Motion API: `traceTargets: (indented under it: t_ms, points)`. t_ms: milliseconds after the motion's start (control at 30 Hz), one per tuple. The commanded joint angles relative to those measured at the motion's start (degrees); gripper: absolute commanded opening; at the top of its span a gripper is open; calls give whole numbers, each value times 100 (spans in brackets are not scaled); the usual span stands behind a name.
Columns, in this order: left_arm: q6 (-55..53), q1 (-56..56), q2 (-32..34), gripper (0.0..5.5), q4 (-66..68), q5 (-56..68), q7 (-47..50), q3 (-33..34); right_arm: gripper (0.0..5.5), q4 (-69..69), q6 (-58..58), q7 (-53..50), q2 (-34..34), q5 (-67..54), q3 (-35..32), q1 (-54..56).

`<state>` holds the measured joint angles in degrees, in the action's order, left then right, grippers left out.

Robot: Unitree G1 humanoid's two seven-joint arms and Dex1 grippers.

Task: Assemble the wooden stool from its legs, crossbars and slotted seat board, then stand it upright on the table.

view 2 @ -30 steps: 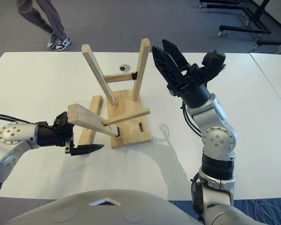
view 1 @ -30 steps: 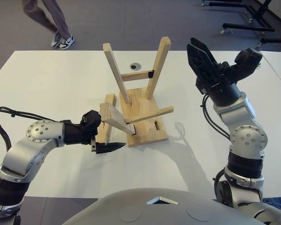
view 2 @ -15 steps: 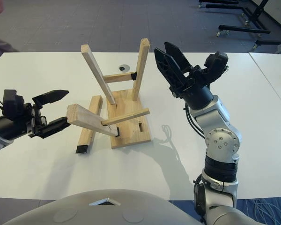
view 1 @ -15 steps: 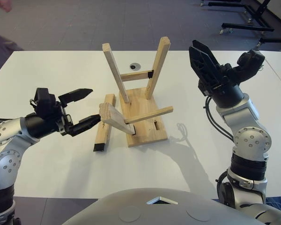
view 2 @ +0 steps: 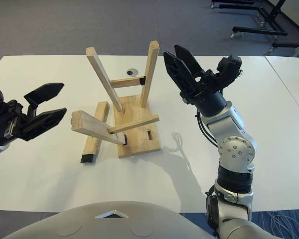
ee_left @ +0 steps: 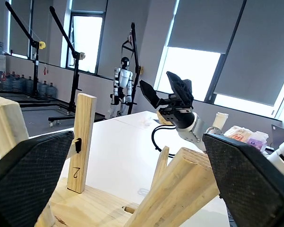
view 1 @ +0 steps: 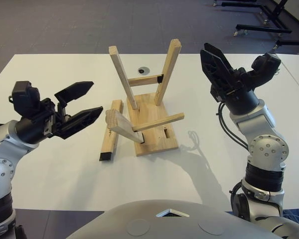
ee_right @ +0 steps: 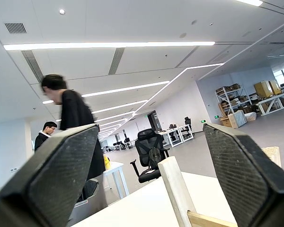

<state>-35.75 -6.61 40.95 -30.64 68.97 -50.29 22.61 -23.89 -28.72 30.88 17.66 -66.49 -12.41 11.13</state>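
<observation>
Half-built stool sits between left fingers and right fingers.

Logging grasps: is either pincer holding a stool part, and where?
Nothing is held. The left pincer is open beside the tilted leg; the right pincer is open, clear of the upright legs.

bare wood stool, smooth white table, perhaps rubbery black left gripper

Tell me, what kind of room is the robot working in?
Probably a big open office used as a robot lab: a black office chair sits under long ceiling lights, and another humanoid robot waits beside a metal stand.
</observation>
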Motion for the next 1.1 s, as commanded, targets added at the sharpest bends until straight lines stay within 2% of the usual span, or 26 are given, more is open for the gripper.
traceTargets:
  t_ms: [33, 367, 567, 667, 800, 967, 1100]
  points:
    - [-144, 75, 15, 498, -90, -172, 72, -350, 404, -32, -48, -55, -23, -25, 29, 102]
    - [-127, 398, 43, 498, 34, -530, 169, -724, 404, -50, -20, -65, -69, -25, 13, 75]
    - [-12, 499, -61, 498, 153, -387, 231, -444, 404, -36, 11, -46, -67, -25, -35, 50]
    - [92, 341, 74, 498, 367, -724, 221, -179, 404, 16, 34, -4, -44, -34, -95, 69]
    - [227, 270, 253, 498, 899, -2569, 1065, -883, 404, 139, 43, 72, 0, -2, -162, 196]
    - [24, -95, -51, 498, 639, -3345, 1454, -1799, 404, 263, -13, 177, -19, 136, -18, 312]
    - [-295, -180, -461, 498, 766, -3700, 2055, -2163, 404, 369, -137, 273, 140, 163, -4, 422]
